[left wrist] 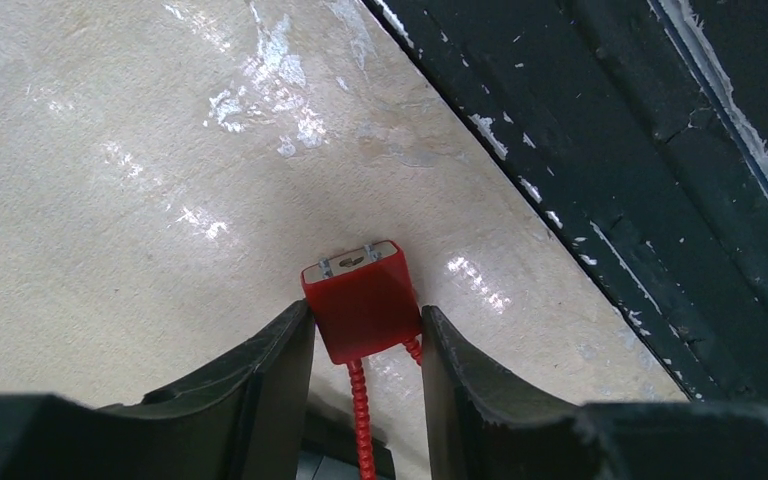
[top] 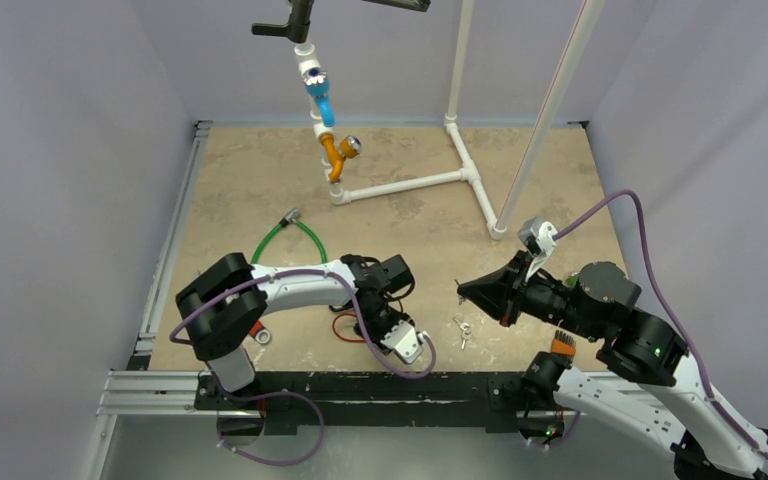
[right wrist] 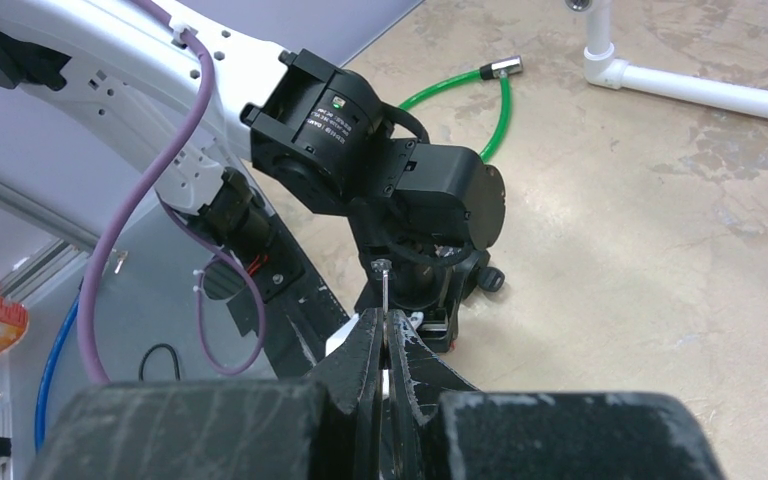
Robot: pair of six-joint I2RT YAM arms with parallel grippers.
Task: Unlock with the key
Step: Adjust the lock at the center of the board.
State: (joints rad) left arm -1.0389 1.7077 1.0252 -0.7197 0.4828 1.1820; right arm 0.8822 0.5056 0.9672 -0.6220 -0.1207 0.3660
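Within the left end effector (left wrist: pixel 365 313) sits red padlock (left wrist: pixel 360 298).

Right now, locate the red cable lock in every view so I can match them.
Top external: red cable lock near the front edge, left of centre, only its loop showing.
Left wrist: lower centre, body between the jaws of the left gripper.
Right wrist: not made out, behind the left arm.
Shared landmark: black front rail.

You have plain, pale lilac-grey walls (top: pixel 60 150) closing in three sides of a mottled beige table (top: pixel 410 215). A black rail (top: pixel 360 385) edges its near side and an aluminium rail (top: pixel 165 250) its left. Light glares off the tabletop.
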